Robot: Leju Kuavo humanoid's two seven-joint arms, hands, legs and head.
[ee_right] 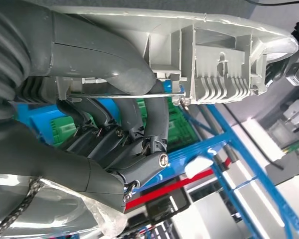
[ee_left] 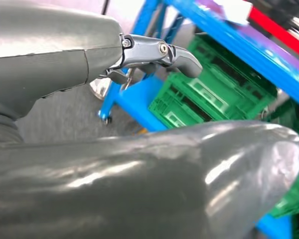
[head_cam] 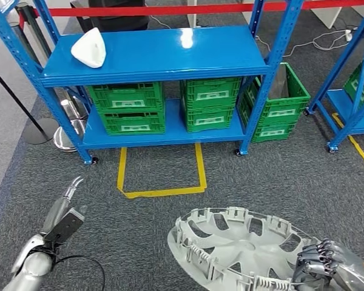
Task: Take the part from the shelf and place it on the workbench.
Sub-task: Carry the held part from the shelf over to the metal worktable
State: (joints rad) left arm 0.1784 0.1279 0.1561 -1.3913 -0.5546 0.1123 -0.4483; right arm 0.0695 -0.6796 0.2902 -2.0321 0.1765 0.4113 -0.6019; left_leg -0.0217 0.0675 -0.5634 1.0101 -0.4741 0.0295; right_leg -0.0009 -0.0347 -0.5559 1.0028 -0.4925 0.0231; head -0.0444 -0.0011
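Observation:
The part is a round grey wheel cover [head_cam: 235, 245] with ribbed clips, held flat and low at the bottom of the head view. My right hand [head_cam: 329, 267] grips its near right rim, fingers curled over the edge. In the right wrist view the fingers [ee_right: 155, 119] wrap under the cover's rim [ee_right: 216, 59]. My left hand [head_cam: 65, 212] hangs at the lower left, fingers stretched out and apart, holding nothing. In the left wrist view its thumb [ee_left: 159, 174] and a finger [ee_left: 159, 52] stand apart. The blue shelf [head_cam: 162, 54] stands ahead.
A white moulded part [head_cam: 89, 48] lies on the shelf's upper board. Green crates [head_cam: 127, 108] fill the lower level, with another crate [head_cam: 276, 103] at the right. A yellow floor marking [head_cam: 162, 176] lies before the shelf. A second blue rack [head_cam: 354, 91] stands at the right.

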